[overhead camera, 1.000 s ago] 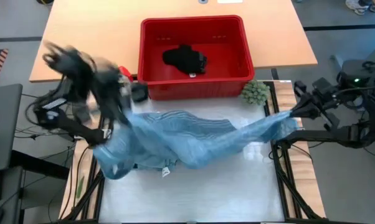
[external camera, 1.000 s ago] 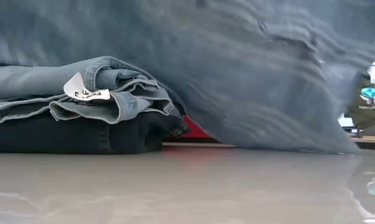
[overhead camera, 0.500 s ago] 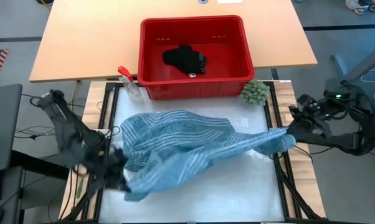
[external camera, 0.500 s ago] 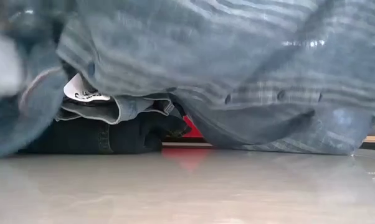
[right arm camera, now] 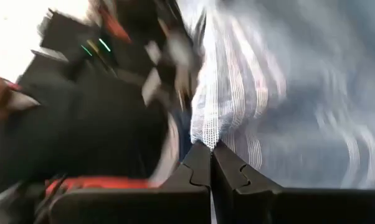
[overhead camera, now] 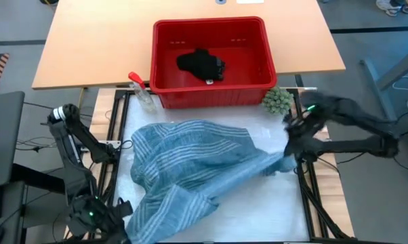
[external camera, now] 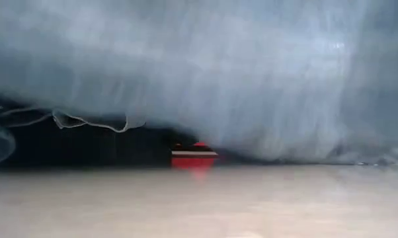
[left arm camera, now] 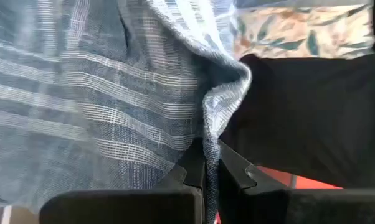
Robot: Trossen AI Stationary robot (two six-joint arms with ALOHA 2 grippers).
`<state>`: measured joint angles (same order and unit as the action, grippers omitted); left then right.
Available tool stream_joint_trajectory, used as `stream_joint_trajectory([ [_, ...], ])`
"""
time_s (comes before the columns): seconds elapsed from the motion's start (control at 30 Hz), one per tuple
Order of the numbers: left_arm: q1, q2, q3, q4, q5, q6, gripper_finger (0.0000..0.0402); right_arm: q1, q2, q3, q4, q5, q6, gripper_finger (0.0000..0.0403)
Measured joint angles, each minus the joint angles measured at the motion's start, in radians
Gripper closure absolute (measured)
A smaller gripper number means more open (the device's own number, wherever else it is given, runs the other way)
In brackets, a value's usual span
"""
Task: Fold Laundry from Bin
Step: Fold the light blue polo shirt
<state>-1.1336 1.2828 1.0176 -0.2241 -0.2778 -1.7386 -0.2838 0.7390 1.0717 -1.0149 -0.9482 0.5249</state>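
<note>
High view, striped shirt (overhead camera: 190, 159) covering table, green ball (overhead camera: 277, 100) beside bin (overhead camera: 213, 95)

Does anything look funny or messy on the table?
Yes. The striped shirt lies crumpled and slanted across the table, not flat, one end held up near the front edge by the left gripper. Both the left and right gripper pinch it. A green fuzzy ball and spray bottle sit beside the red bin.

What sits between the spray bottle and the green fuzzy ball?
The red bin, its front wall spanning the stretch between spray bottle and green fuzzy ball. Shown in the high view.
</note>
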Motion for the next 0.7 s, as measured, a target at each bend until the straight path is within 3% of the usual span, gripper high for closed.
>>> stream_joint_trajectory([
  [0.1,0.001,0.032,0.0,-0.012,0.053,-0.003,0.0401,0.101,0.063,-0.1,-0.047,0.001,-0.025,0.0384],
  [0.23,0.038,0.011,0.0,-0.128,0.057,0.082,0.0402,0.169,0.144,-0.164,0.04,0.045,-0.087,0.0384],
  [0.33,0.079,-0.045,0.0,-0.299,0.021,0.154,0.0401,0.155,0.206,-0.162,0.14,0.092,-0.112,0.0384],
  [0.4,0.113,-0.091,0.0,-0.419,0.005,0.195,0.0402,0.13,0.246,-0.162,0.159,0.179,-0.115,0.0384],
  [0.57,0.181,-0.212,0.0,-0.658,-0.052,0.262,0.0401,0.061,0.337,-0.162,0.06,0.357,-0.142,0.0384],
  [0.7,0.208,-0.285,0.0,-0.802,-0.007,0.236,0.0401,0.026,0.398,-0.162,-0.062,0.458,-0.16,0.0384],
])
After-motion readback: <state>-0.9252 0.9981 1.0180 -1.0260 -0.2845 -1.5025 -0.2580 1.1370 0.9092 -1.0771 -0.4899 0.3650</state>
